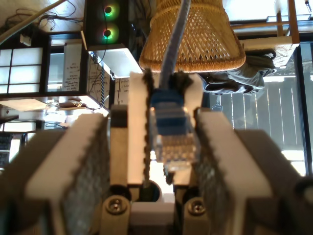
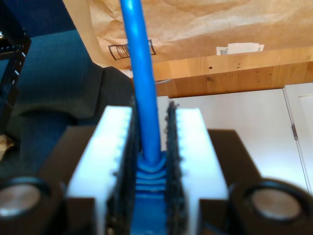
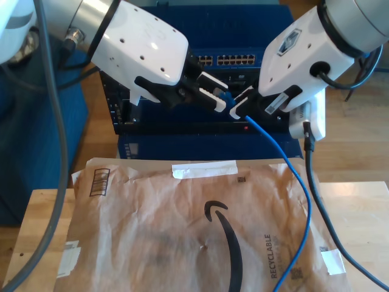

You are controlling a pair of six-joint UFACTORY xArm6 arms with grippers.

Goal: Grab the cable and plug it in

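– Between the fingers of my second gripper (image 2: 151, 110), what have you got?

– The cable (image 2: 142, 73). The fingers are pressed tight on the ribbed blue boot (image 2: 149, 171) behind its plug, and the blue line runs straight out past the fingertips.

– And my first gripper (image 1: 151, 115)?

– Its fingers stand a little apart with nothing clamped. They sit on either side of the second gripper's two white fingers. The clear plug (image 1: 173, 144) lies in the middle and touches neither of the first gripper's pads, with its clear end turned towards that camera.

– Where does all this sit in the exterior view?

– The two grippers meet up near the middle, tip to tip. The first arm reaches in from that view's left and the second from its right. Just behind them is a dark rack (image 3: 182, 125) with a blue switch (image 3: 237, 59) showing a row of sockets.

– And the rest of the cable?

– It drops from the second gripper down towards that view's right. It then crosses a sheet of crumpled brown paper (image 3: 182, 231) on the wooden table (image 3: 358, 207) and leaves at the bottom edge.
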